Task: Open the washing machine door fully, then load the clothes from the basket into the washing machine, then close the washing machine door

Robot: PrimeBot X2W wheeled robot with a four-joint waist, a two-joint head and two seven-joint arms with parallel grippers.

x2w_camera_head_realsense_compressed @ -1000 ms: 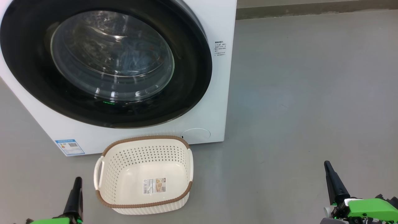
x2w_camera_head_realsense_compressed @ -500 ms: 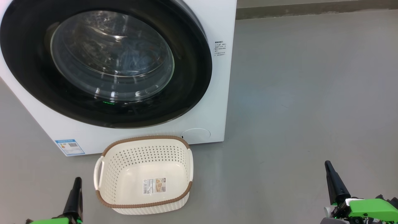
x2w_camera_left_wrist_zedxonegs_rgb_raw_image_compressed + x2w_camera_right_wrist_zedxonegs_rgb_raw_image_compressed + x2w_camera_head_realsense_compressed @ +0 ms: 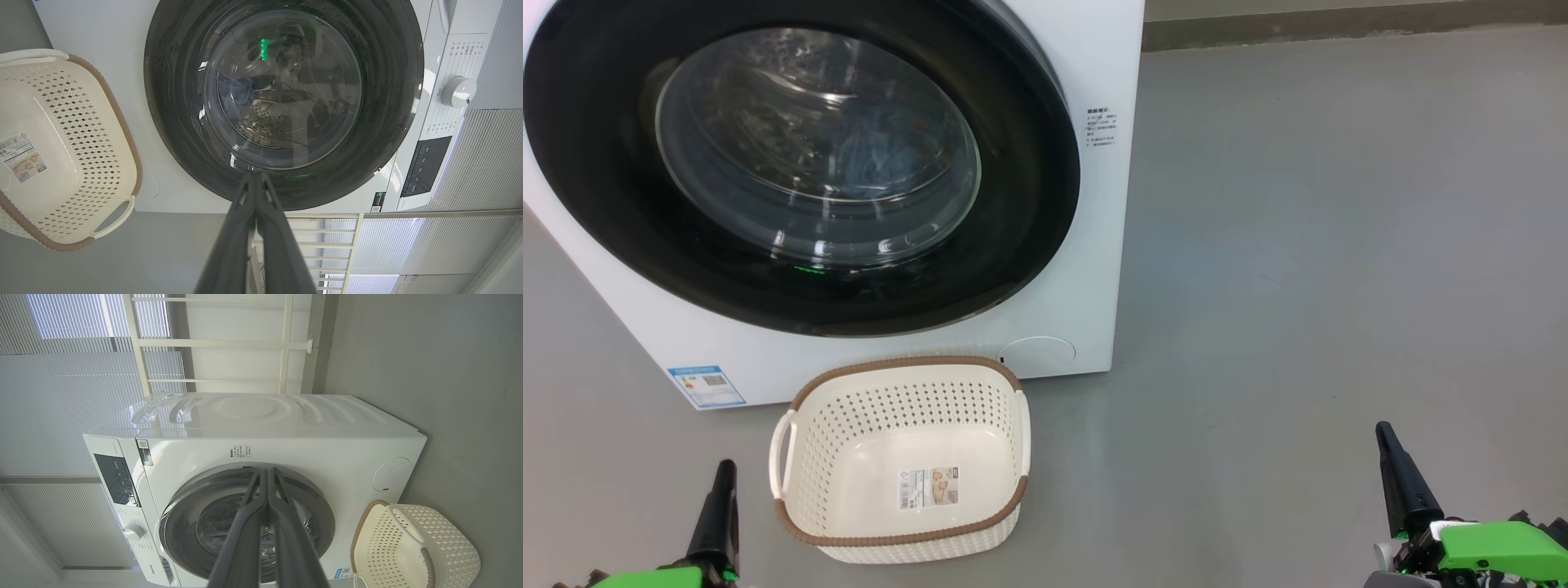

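Note:
The white washing machine (image 3: 1086, 269) stands on the grey floor with its round black door (image 3: 1013, 220) shut. Through the door's glass I see blue clothes (image 3: 882, 159) with orange marks lying in the drum; the clothes (image 3: 235, 87) also show through the glass in the left wrist view. The cream basket (image 3: 903, 457) with a brown rim sits in front of the machine, holding only a label. My left gripper (image 3: 721, 474) is shut just left of the basket, low in the head view. My right gripper (image 3: 1384, 433) is shut far to the right, over bare floor.
A control panel and a white dial (image 3: 457, 92) sit on the machine's front above the door. Behind the machine are a white railing (image 3: 220, 343) and window blinds. Open grey floor (image 3: 1339, 245) stretches to the machine's right.
The left gripper's tip has edged slightly up in the head view. The rest holds still.

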